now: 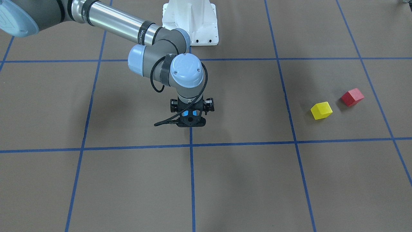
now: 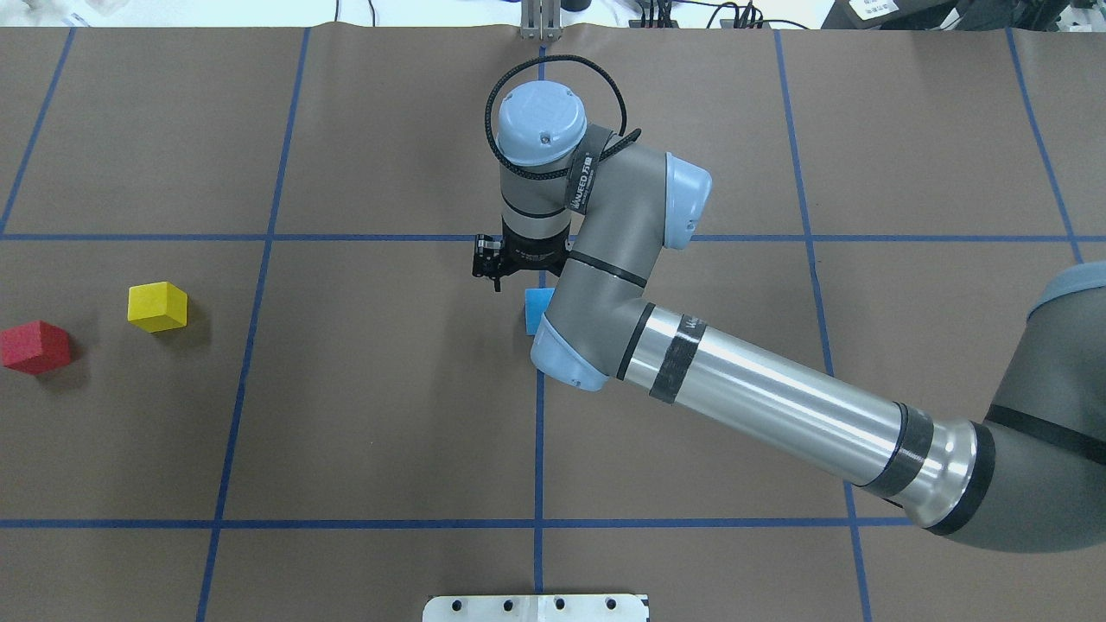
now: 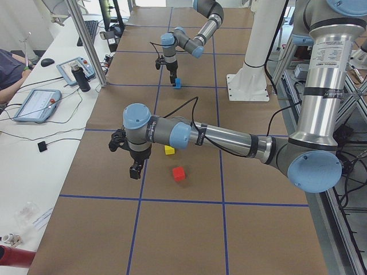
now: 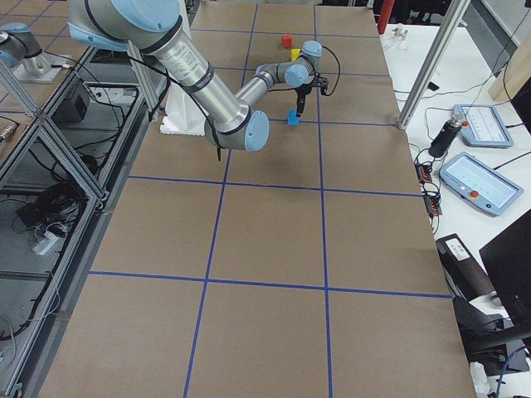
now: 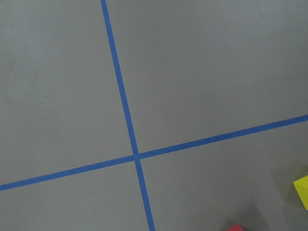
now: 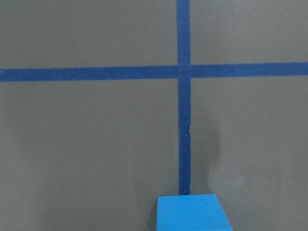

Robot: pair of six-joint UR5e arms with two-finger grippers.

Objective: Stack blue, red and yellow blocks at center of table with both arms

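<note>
Overhead looks forward and down from behind the base (image 2: 536, 607); front view faces it. Side views look along the surface (image 2: 389, 415) from each end. Wrist cameras hang close above; right wrist and overhead share the blue block (image 6: 192, 214)

The table (image 1: 244, 180) is plain brown. Blue tape lines (image 1: 192, 180) cross it and make big squares. The blue block (image 2: 537, 307), in the middle of the overhead view, is bright sky blue. At the right of the front view, the yellow block (image 1: 321, 110) is sunny yellow and the red block (image 1: 352, 97) is deep red. The right arm (image 2: 778, 397) is grey and shiny silver, with pale blue caps and black bands. The right gripper (image 1: 192, 124) is black. The stand (image 1: 193, 22) at the top is white.
</note>
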